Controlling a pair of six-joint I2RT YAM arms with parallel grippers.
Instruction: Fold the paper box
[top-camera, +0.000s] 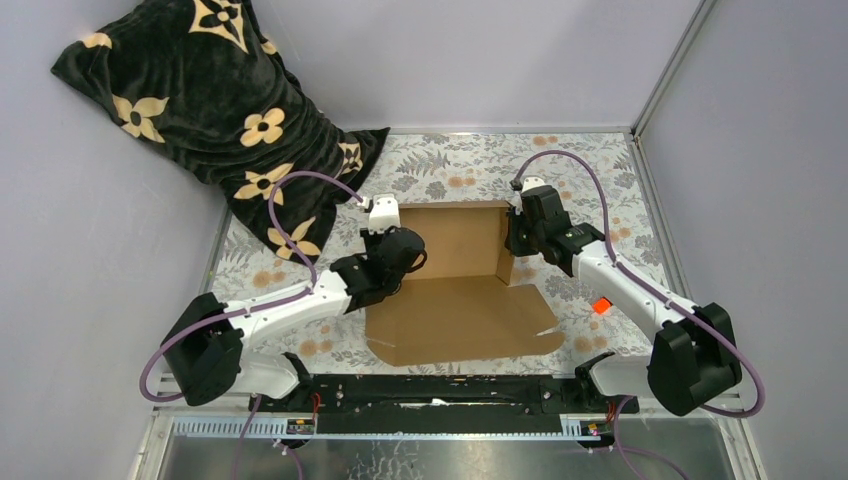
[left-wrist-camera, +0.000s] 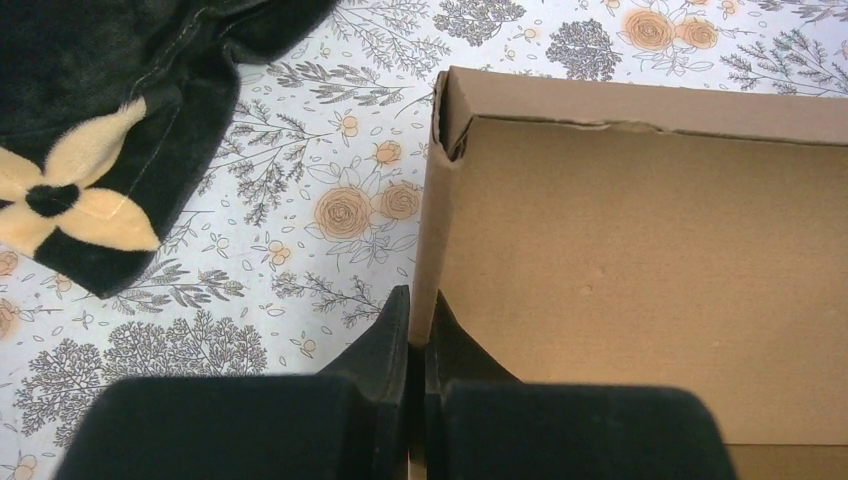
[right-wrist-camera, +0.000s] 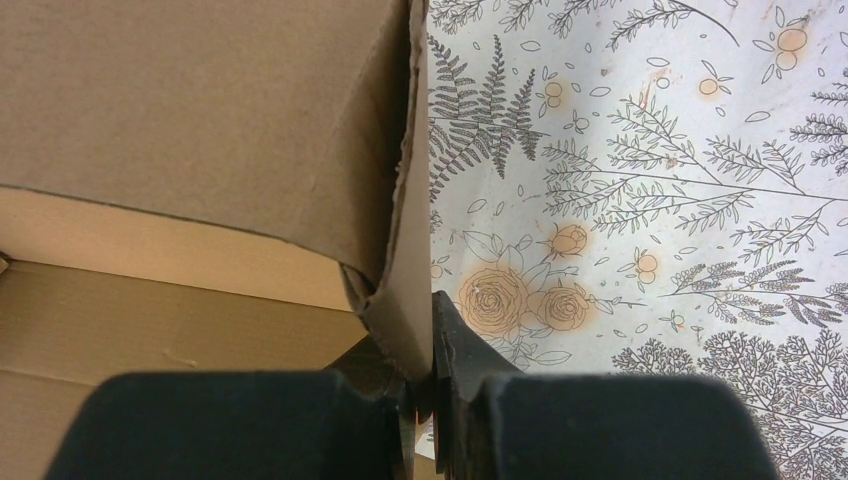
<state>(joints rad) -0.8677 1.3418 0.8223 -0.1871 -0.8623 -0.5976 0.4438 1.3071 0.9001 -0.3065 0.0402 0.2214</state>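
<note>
— What do the two arms hold?
— The left gripper (left-wrist-camera: 420, 305) is clamped on the left side wall of the paper box (left-wrist-camera: 640, 260), with the cardboard edge running down between its jaws. The right gripper (right-wrist-camera: 418, 345) pinches the opposite wall the same way.
— And the box itself?
— It sits on the floral tablecloth (left-wrist-camera: 300, 200), walls raised, spanning the gap between the two pairs of jaws. Its lid flap lies flat behind them, toward the arm bases. A black flowered blanket (left-wrist-camera: 90, 130) lies outside the left jaws.
</note>
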